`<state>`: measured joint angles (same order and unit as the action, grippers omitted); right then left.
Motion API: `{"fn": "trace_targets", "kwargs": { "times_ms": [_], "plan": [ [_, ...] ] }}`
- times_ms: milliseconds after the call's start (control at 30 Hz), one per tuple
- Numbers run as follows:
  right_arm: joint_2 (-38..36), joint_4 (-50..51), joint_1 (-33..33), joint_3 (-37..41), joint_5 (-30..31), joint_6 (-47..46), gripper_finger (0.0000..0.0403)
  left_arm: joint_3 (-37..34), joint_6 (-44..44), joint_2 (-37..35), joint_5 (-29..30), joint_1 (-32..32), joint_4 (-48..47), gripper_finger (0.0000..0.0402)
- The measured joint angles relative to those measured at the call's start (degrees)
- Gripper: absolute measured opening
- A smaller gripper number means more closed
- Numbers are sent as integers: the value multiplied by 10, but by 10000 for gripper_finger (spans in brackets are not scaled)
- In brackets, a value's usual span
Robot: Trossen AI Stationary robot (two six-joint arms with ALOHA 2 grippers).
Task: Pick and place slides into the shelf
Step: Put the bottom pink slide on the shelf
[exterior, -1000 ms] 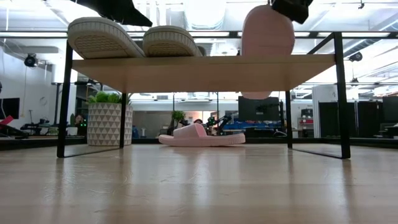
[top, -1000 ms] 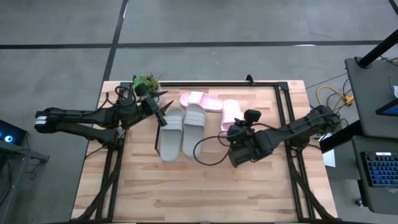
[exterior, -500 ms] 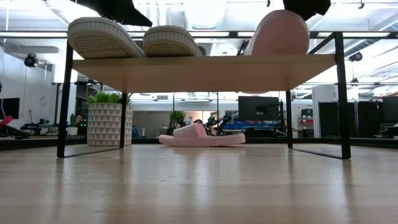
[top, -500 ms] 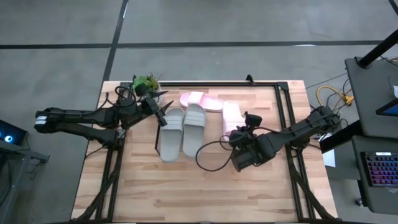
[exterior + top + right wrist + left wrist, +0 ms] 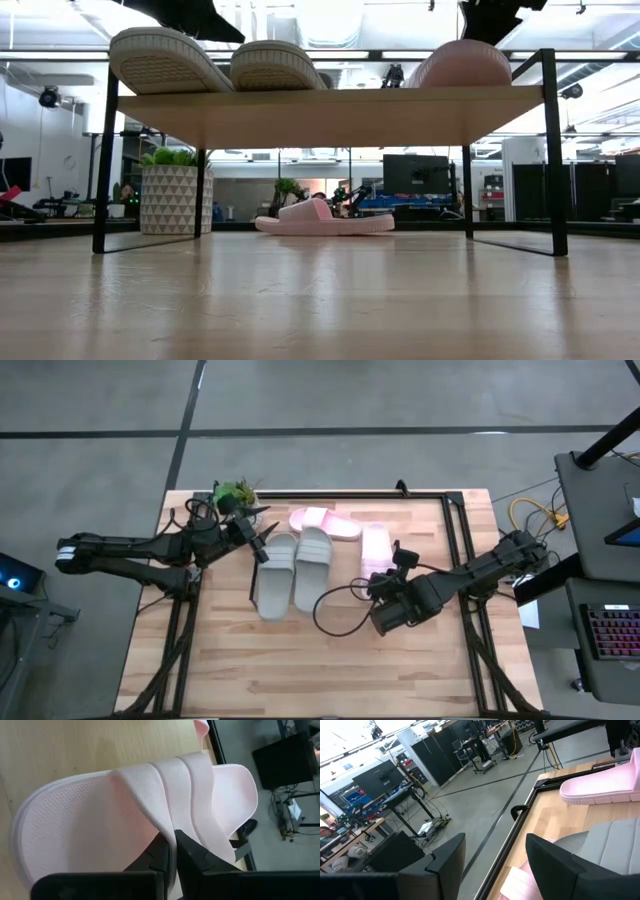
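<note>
Right end effector [image 5: 172, 851]: fingers pressed together, pinching the strap of a pale pink slide [image 5: 376, 547]. In the low view that slide lies flat on the shelf board [image 5: 330, 102], at its right-hand end.

Just beyond on the same board: two grey slides [image 5: 295, 568], side by side and touching, soles seen from below in the low view. They lie well apart from the pink one I hold, so the gap between should take one more.

Left end effector [image 5: 262, 539]: fingers spread, holding nothing, hovering at the far end of the outer grey slide.

Farthest: the second pink slide [image 5: 325, 218] on the tabletop behind the shelf, not yet placed. Potted plant [image 5: 232, 492] at the back left corner.

Risks, as I judge them:
- Soft strap may cling to my fingers on release; a quick lift could drag the slide askew or off the board's edge.
- The strap sits close to the shelf's right posts [image 5: 548, 150]; a sideways withdrawal could clip the rods.
- The left arm reaching for the last pink slide passes over the grey pair and could nudge them.
</note>
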<state>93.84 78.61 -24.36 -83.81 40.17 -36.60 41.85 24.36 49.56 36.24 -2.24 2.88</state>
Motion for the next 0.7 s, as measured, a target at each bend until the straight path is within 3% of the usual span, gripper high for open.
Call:
{"fn": "trace_targets", "kwargs": {
  "times_ms": [333, 500, 700],
  "plan": [
    [0, -1, 0, -8, -33, -10, 91, 0, 0, 0, 0, 0, 0, 193],
    [0, 2, 0, -32, -76, -11, 145, 0, 0, 0, 0, 0, 0, 193],
    [0, 0, -1, -72, -78, 5, 186, 0, 0, 0, 0, 0, -4, 193]
  ]
}}
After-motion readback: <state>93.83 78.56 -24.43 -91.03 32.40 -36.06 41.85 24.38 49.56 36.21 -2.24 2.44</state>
